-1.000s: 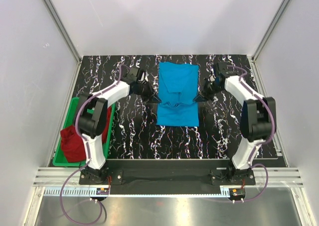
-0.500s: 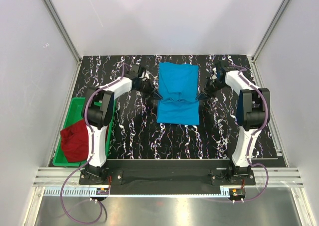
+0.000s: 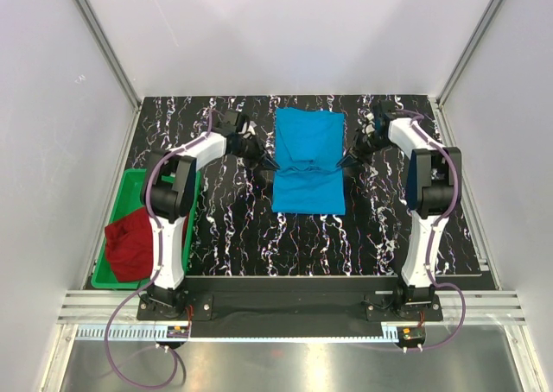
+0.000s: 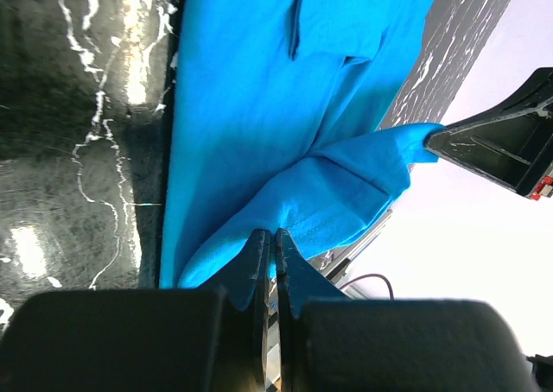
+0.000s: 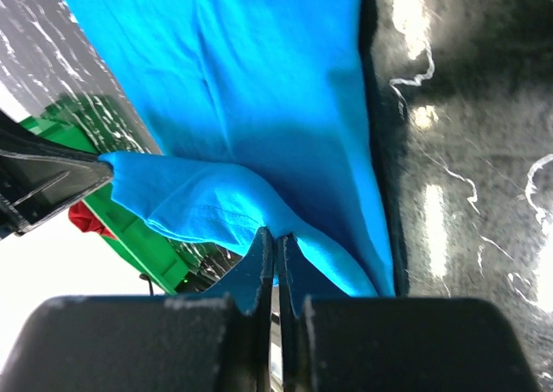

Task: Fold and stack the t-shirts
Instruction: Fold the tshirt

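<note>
The sky-blue t-shirt [image 3: 308, 146] lies partly folded in the middle of the black marbled table. My left gripper [image 3: 270, 163] is shut on its left edge and my right gripper [image 3: 344, 161] on its right edge. Between them a raised fold of cloth hangs across the shirt. In the left wrist view the jaws [image 4: 268, 234] pinch a blue fold [image 4: 328, 202], and the right gripper [image 4: 505, 142] shows beyond it. The right wrist view has the jaws [image 5: 275, 234] pinching blue cloth [image 5: 207, 198]. The dark red t-shirt [image 3: 130, 243] sits crumpled in the bin at the left.
A green plastic bin [image 3: 128, 189] stands at the table's left edge, also seen in the right wrist view [image 5: 143, 241]. Metal frame posts rise at the far corners, and white walls close in three sides.
Both grippers have moved toward the far end of the table with the shirt's edges in them. The raised fold has travelled that way and the near hem has crept back slightly.
</note>
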You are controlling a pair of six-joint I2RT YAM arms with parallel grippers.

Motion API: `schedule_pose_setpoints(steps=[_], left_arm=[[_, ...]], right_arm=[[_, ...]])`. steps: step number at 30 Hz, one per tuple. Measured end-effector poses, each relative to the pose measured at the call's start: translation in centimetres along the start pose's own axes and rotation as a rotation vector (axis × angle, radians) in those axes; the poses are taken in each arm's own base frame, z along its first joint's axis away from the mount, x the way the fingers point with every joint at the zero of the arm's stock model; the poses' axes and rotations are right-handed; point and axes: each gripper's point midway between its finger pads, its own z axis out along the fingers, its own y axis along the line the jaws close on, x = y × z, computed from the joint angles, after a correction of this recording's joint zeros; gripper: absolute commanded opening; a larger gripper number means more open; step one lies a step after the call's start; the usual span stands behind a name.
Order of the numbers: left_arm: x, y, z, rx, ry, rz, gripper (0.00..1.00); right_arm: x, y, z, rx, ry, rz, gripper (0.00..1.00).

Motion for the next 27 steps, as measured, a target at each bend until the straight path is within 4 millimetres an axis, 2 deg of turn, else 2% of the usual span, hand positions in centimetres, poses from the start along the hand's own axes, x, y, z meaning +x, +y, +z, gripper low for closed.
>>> schedule_pose_setpoints(steps=[13,15,16,17,19,20,24,27], left_arm=[[-1.3,0.5,1.2,-0.005,0.001,-0.018,0.01],[-1.5,0.4,1.2,-0.005,0.000,-0.021,0.04],[-1.5,0.4,1.2,-0.004,-0.001,-0.022,0.12],[-1.6,0.4,1.2,-0.004,-0.003,-0.023,0.15],[-1.9,0.3,1.2,-0.002,-0.007,-0.023,0.28],[-2.2,0.2,1.1,-0.001,-0.013,-0.020,0.37],[-4.8,-0.4,0.5,-0.022,-0.067,0.037,0.41],[-7.1,-2.2,-1.0,-0.027,-0.138,0.127,0.41]], right_arm=[[-0.6,-0.6,1.4,-0.008,0.028,0.022,0.00],[-1.0,-0.4,1.4,-0.016,0.026,0.019,0.01],[-1.2,-0.4,1.5,-0.019,0.023,0.018,0.02],[-1.4,-0.4,1.5,-0.020,0.022,0.019,0.14],[-1.9,-0.5,1.6,-0.022,0.014,0.027,0.24],[-2.3,-0.6,1.6,-0.023,0.008,0.033,0.34],[-5.0,-1.2,1.5,-0.026,-0.042,0.046,0.49],[-6.9,-1.6,0.5,-0.022,-0.091,0.033,0.52]])
